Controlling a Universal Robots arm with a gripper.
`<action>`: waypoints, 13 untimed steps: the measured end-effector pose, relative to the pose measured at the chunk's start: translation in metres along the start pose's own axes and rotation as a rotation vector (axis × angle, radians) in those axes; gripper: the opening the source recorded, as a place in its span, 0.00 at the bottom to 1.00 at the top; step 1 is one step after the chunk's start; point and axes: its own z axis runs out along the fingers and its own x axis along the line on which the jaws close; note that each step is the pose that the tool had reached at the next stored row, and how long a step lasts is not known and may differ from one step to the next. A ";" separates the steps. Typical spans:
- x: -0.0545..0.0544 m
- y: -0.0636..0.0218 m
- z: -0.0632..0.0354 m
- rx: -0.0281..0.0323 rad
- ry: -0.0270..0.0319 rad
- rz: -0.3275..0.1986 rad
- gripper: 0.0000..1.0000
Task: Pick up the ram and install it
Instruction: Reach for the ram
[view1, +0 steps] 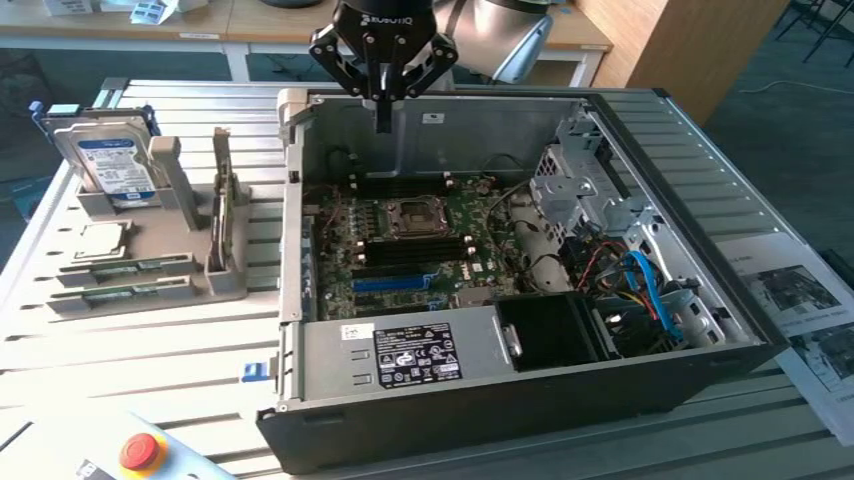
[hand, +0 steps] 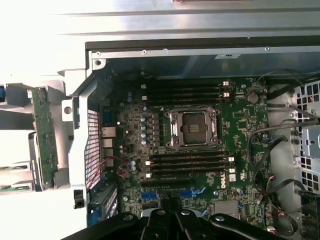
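Two ram sticks, thin green boards, stand on edge in the grey rack on the exterior view's left, one (view1: 130, 267) just behind the other (view1: 120, 297). My gripper (view1: 384, 122) hangs above the motherboard in the open computer case (view1: 747, 330), well away from the rack. Its fingers are shut together with nothing between them. In the wrist view the gripper's dark linkage (hand: 167, 222) sits over the green motherboard (hand: 240, 120), which shows the CPU socket (hand: 194, 127) and black memory slots (hand: 190, 162) on both sides of it.
A hard drive (view1: 114, 165) and a tall upright card (view1: 222, 195) stand in the same rack. The case holds a power supply (view1: 407, 355), blue cables (view1: 654, 290) and a drive cage (view1: 587, 190). A red stop button (view1: 140, 450) sits at the table's front.
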 end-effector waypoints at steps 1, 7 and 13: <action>0.001 0.0000 0.0000 0.0000 0.0001 0.000 0.11; 0.003 -0.0002 -0.0001 0.0001 0.0006 0.000 0.11; 0.007 -0.0005 -0.0002 0.0001 0.0009 0.000 0.11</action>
